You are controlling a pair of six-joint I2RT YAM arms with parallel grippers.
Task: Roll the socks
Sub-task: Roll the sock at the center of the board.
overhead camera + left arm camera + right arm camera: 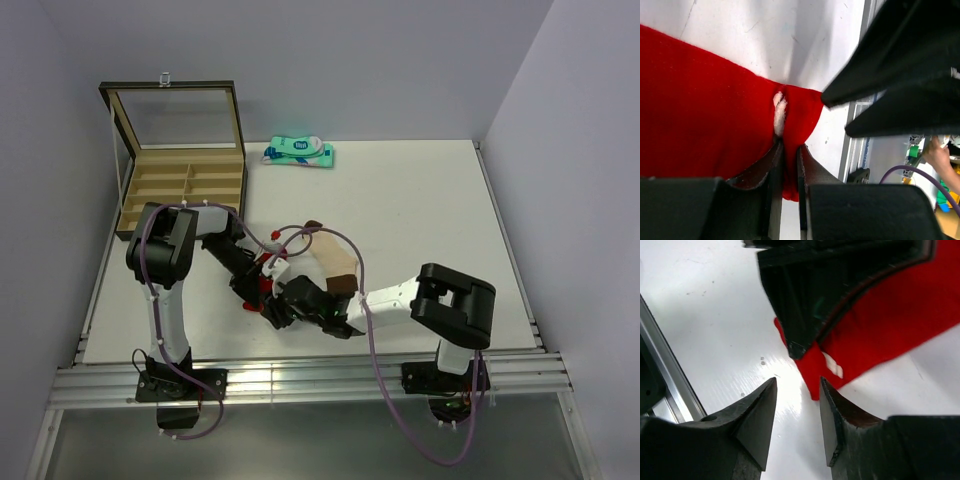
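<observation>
- A wooden box (pixel 184 183) stood at the far left corner of the desk (pixel 430 220), with its glass lid raised and its compartments showing.
- The left arm reached from its base at the near left edge towards the middle of the desk, low over the surface.
- The left hand (pixel 790 146) was closed on the red sock (pixel 705 110). In the left wrist view, its two fingers were nearly together, with a bunched fold of red fabric pinched between them.
- The red sock lay on the desk near its front edge, just left of the middle. It spread flat away from the pinched corner, and a sliver of white (pixel 779 112) showed in the crease just ahead of the fingertips.
- The right hand (pixel 798 380) was open and held nothing. In the right wrist view, its fingers stood apart over bare desk, with the tip of the red sock's corner just beyond the gap and apart from both fingers.
- The two hands were close together, tip to tip, at that same corner of the red sock.
- A teal-and-white packet (pixel 298 152) lay flat at the far edge of the desk, well apart from the socks.
- The beige sock (pixel 335 258) lay just right of the hands, stretched out with its brown toe pointing away from the arms. Its brown-banded end was near the right arm.
- The right arm came in from its base at the near right and reached leftward across the front of the desk.
</observation>
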